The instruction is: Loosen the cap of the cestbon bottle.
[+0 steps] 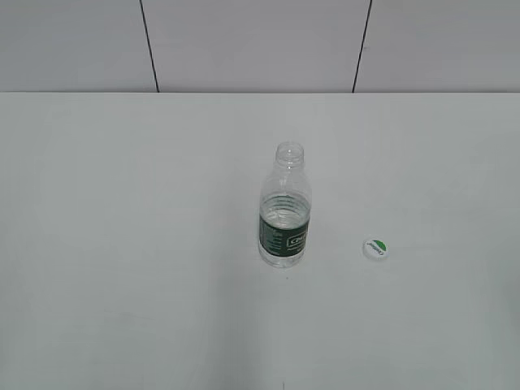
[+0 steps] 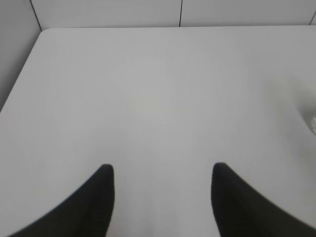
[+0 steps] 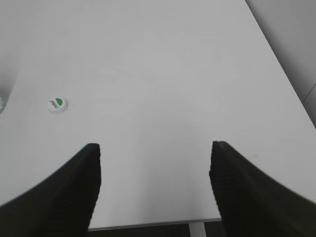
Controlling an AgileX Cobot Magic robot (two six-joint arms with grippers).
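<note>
Exterior view shows the cestbon bottle (image 1: 285,207) upright near the middle of the white table (image 1: 122,244), its neck open and bare, water reaching up to about its shoulder. The cap (image 1: 375,249) lies apart from it on the worktop, toward the right edge and slightly nearer the front edge, green-and-white top facing up; its lettering is too small to read. None of my arms appear in this view.

From my left wrist, my left claw (image 2: 163,197) is spread wide over bare tabletop, holding nothing, with only the tips of its dark fingers (image 2: 94,207) in frame. At the right margin a blurred clear sliver is probably the bottle, though I cannot tell for certain. The cap is out of this view.

From my right wrist, my right claw (image 3: 154,190) is likewise spread and empty, above the front edge of the worktop near its right corner. The cap (image 3: 58,104) sits well ahead to the left.
</note>
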